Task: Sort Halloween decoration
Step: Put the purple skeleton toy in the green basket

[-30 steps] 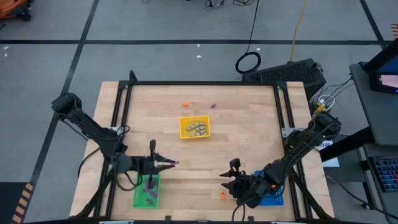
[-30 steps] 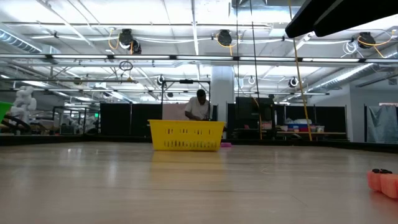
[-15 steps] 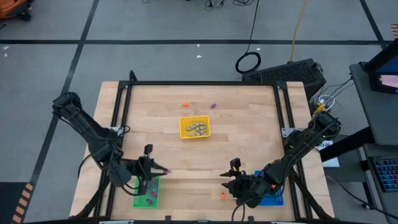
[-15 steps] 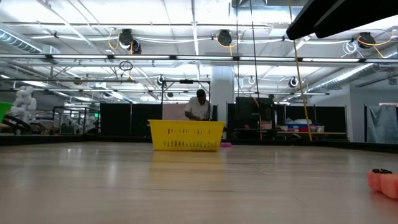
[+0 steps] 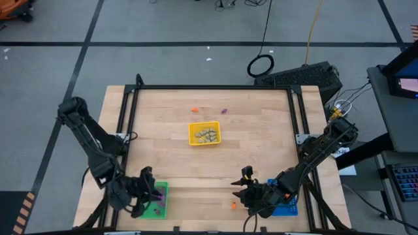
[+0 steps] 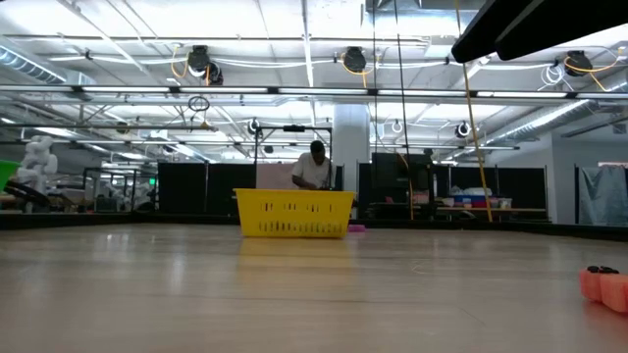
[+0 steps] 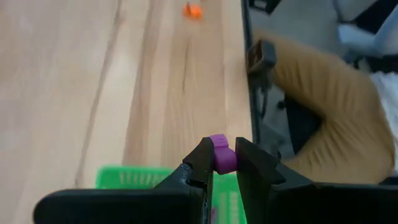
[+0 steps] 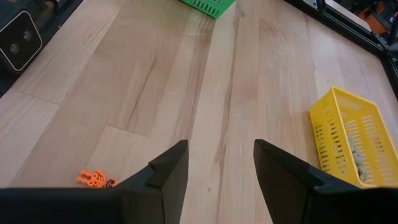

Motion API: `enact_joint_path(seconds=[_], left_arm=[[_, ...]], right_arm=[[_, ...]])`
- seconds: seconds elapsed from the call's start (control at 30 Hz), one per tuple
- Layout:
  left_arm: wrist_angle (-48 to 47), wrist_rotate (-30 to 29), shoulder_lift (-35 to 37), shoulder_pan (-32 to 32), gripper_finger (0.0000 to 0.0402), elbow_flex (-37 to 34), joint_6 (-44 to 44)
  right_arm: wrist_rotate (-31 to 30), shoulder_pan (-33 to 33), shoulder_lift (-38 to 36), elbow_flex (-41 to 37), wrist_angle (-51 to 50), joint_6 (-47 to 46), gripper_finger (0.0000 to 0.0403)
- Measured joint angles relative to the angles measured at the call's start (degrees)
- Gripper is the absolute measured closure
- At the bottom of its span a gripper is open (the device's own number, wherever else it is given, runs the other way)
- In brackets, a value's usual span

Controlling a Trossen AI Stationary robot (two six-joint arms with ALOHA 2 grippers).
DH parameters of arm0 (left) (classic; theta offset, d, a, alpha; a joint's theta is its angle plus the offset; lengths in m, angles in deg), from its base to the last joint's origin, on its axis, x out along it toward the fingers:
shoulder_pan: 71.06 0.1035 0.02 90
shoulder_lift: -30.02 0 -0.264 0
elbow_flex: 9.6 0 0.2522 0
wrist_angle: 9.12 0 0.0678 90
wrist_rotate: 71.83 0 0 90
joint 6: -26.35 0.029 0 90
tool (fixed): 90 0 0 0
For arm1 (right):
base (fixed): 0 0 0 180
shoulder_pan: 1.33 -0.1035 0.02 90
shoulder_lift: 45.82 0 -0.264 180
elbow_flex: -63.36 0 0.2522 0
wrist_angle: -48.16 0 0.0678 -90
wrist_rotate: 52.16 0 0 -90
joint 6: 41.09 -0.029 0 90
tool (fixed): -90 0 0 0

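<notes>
Left arm had swung back since a second earlier: left gripper [image 5: 151, 194] went from out over bare wood to above the green rectangular plastic tray [image 5: 160, 207] at the near left table edge. I saw its fingers pinching a small purple blocky trinket [image 7: 221, 155], held above the tray's mesh rim in the left wrist view.

Right gripper [image 5: 240, 193] sat parked beside the blue plastic tray [image 5: 286, 209] near the near right edge, fingers spread, nothing between them.

Plenty of open wooden tabletop [image 5: 261, 143] between the arms. Yellow slotted plastic basket [image 5: 204, 133] sat mid-table with pale beige-grey pieces [image 5: 208, 135] inside. Black metal frame [image 5: 209, 87] ran around the table's edges.

Loose items: one tiny orange skeleton-like figure [image 8: 94, 180] on the wood just beside the right gripper, one orange trinket [image 5: 194, 109] and one purple trinket [image 5: 224, 111] beyond the basket, well apart from both arms. More purple bits [image 5: 157, 203] lay in the green tray.
</notes>
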Motion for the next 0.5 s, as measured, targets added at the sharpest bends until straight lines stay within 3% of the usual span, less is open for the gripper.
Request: enact_joint_path(seconds=[0.5], left_arm=[[-3.83, 12.03, -12.58, -1.33, 0.035, -0.02, -7.47]], right_arm=[[-0.01, 0.0, 0.0, 0.0, 0.04, -0.2, 0.0236]])
